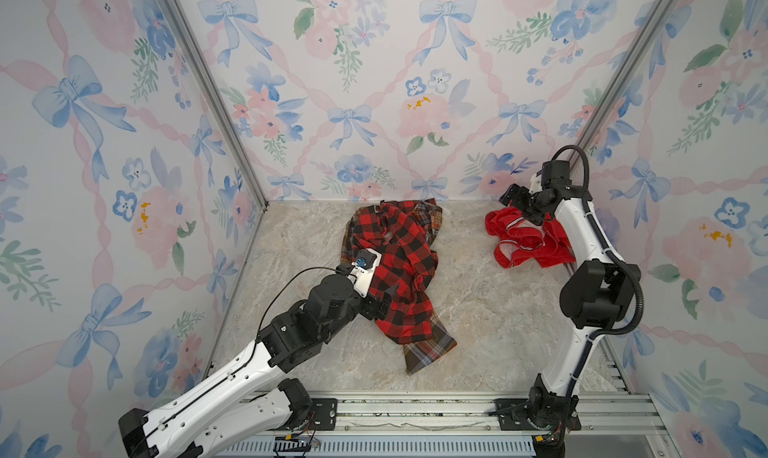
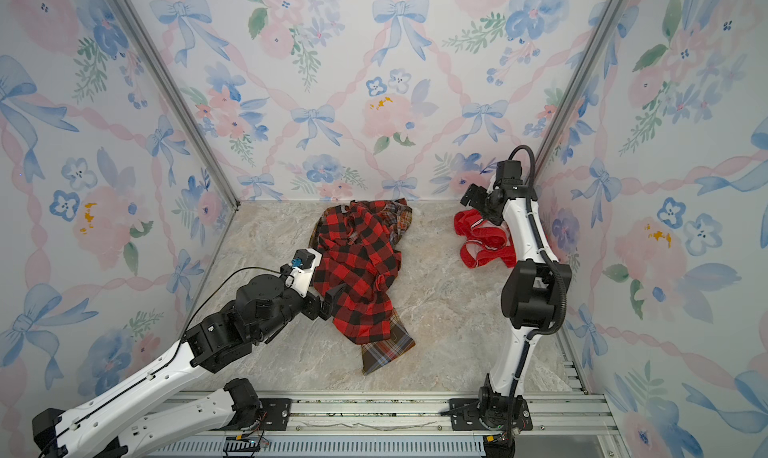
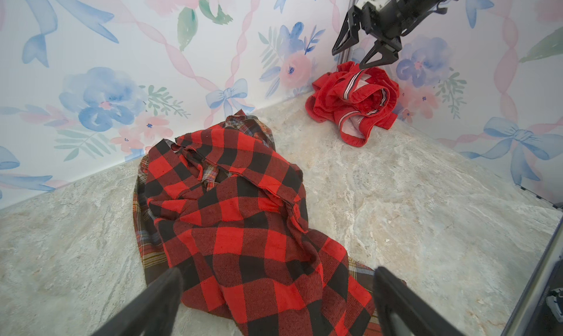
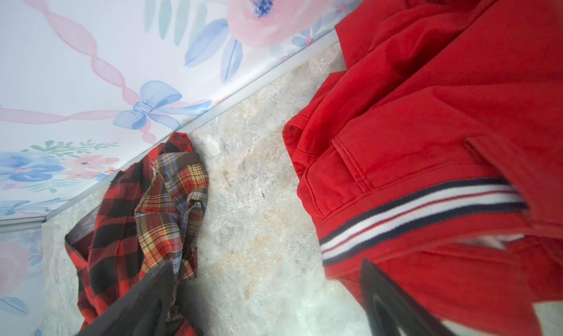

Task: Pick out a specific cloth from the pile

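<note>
Lying crumpled in the far right corner of the marbled table (image 1: 478, 310), the cloth (image 1: 528, 244) is a plain bright red heap with white-and-navy striped hems curling through it and a little whitish lining showing inside. In both top views it sits close to the back wall, partly behind the right arm, and well apart from the pile (image 1: 395, 269).

The right gripper (image 3: 350, 57) hangs above the far edge of the cloth, its two black fingers (image 3: 377, 55) spread wide and nothing between them. One fingertip lines up with the cloth by a striped hem, but I cannot tell whether it touches. From the right wrist view the red fabric fills one side, the stripes sharp (red, white, navy), with bare table between it and the pile.

The pile lies in the middle of the table, running from the back wall toward the near edge. A red-and-black buffalo-check shirt (image 3: 237, 221) covers most of it. A brown-blue-orange plaid shirt (image 1: 428, 348) pokes out at the near end and again at the far end.

The left gripper (image 3: 274, 304) is high over the pile's near left side, fingers wide apart, with check fabric lying well below them, not clamped.
</note>
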Controlling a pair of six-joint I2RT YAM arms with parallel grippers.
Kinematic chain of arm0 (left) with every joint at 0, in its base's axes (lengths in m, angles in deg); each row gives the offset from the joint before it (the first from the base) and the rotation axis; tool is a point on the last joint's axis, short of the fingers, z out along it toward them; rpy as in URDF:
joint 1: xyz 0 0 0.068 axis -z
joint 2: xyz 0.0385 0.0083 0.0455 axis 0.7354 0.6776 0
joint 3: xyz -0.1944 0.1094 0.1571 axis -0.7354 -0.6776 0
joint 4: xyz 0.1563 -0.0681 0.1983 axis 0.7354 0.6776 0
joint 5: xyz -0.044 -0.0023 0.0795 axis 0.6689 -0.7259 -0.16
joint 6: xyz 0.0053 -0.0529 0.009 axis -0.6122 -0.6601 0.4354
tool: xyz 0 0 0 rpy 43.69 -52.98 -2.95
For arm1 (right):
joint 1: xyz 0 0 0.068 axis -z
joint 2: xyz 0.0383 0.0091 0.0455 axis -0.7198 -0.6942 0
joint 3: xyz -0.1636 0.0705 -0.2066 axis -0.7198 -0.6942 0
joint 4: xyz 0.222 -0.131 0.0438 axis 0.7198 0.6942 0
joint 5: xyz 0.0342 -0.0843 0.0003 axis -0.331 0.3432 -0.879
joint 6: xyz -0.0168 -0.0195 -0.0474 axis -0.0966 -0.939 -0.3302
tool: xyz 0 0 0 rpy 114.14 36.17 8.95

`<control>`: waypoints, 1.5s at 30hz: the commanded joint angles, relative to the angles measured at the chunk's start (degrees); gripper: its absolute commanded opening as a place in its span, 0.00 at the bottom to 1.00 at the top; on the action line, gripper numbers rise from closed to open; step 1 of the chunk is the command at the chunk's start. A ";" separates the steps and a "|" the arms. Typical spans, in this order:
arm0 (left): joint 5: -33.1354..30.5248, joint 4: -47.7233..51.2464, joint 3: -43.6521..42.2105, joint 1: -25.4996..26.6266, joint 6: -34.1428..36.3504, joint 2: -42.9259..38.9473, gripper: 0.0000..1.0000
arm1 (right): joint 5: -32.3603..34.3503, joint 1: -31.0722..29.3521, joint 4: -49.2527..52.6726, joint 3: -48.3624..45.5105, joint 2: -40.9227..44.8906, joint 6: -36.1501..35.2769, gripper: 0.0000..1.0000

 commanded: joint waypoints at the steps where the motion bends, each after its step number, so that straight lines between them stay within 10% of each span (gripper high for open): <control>1: 0.54 0.23 1.19 -0.54 1.47 0.17 0.98 | -0.32 0.57 2.74 -3.10 5.18 -0.71 0.97; 10: -4.71 0.25 -2.63 -5.36 -0.98 -3.81 0.98 | -0.47 1.50 -11.33 -38.31 37.13 -0.57 0.97; 18: -45.15 -7.69 -21.89 -9.84 -3.53 -13.81 0.98 | 17.74 -2.33 -22.63 -73.39 73.93 -6.63 0.97; 23: -47.07 -31.48 -34.32 -10.12 6.76 -14.29 0.98 | 24.40 -4.53 -19.04 -84.04 88.89 -7.18 0.97; 28: -55.60 -33.59 -39.86 -12.50 5.42 -13.29 0.98 | 29.31 -7.68 -18.61 -90.03 95.57 -12.86 0.97; 39: -21.92 -57.36 -52.68 -37.74 2.64 -12.90 0.98 | 29.09 -8.20 -51.39 -100.87 73.80 -19.17 0.97; 45: -7.72 -66.38 -51.36 -48.21 -2.06 0.09 0.98 | 23.97 -8.12 -69.26 -100.07 58.01 -22.03 0.97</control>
